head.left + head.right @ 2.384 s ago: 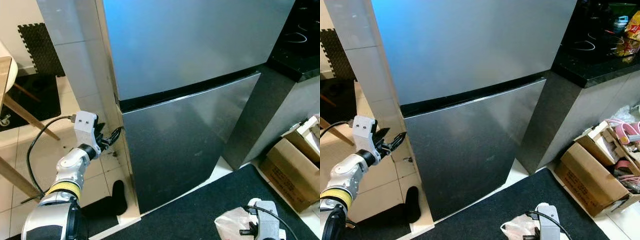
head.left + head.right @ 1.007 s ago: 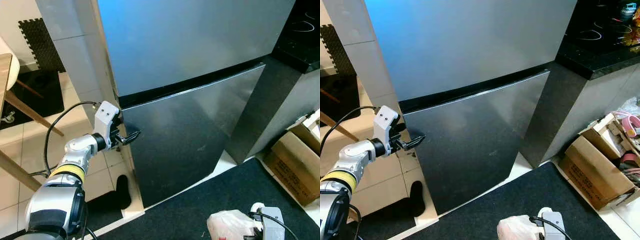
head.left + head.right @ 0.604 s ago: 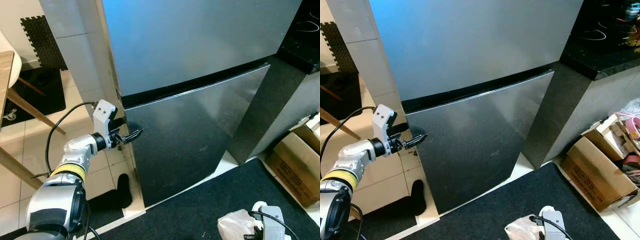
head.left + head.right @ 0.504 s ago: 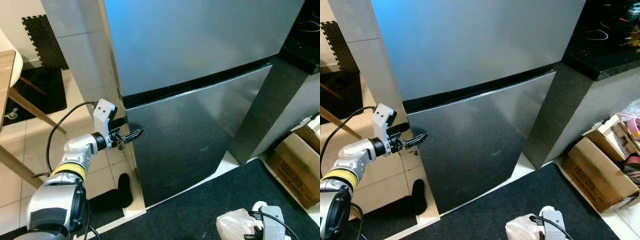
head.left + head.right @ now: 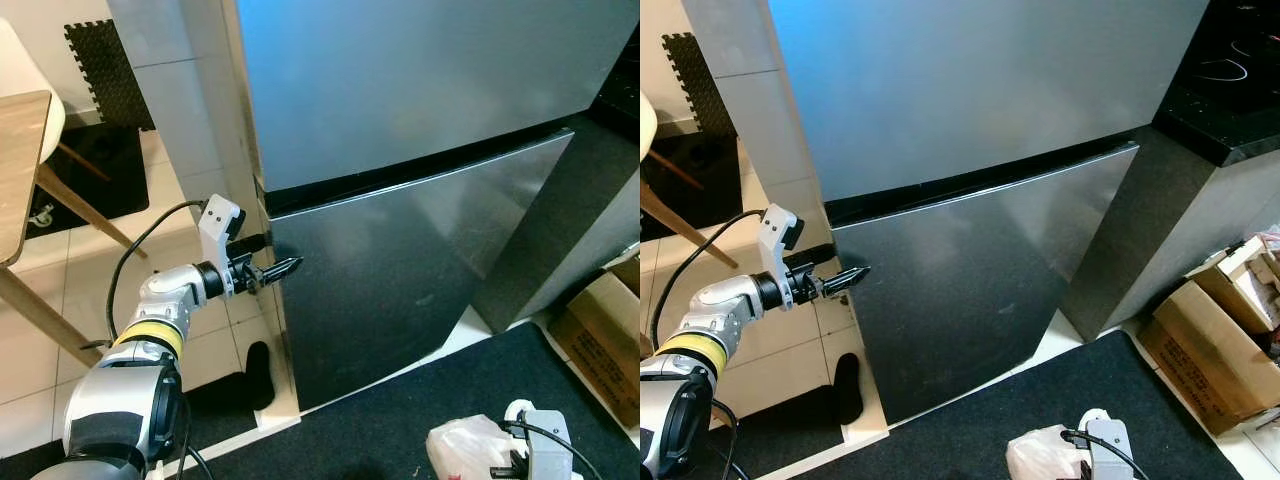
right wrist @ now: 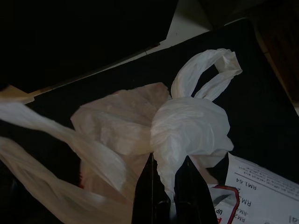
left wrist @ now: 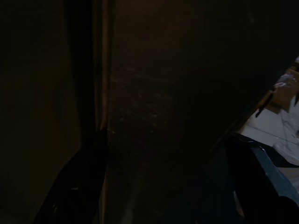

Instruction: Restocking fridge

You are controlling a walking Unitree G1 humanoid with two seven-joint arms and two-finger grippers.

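Darkness covers most of the left wrist view; the fridge [image 7: 187, 93] door face and its edge seam are barely legible, one black finger [image 7: 81, 182] lying against that seam.

Left eye view: left gripper [image 5: 285, 267] reaches level to the lower door's left edge, fingers spread wide apart, tips at the edge; contact cannot be confirmed. Fridge doors both shut. Cardboard box [image 5: 610, 335] is cut off at the frame edge, contents unseen.

Right eye view: right gripper [image 5: 1087, 462] sits low, cropped by the frame, white plastic bag [image 5: 1040, 455] just beside it over the black mat [image 5: 970, 425].

Right wrist view: fingers [image 6: 145, 196] pinch the bag's knotted neck; contents hidden, a printed label partly showing beneath.
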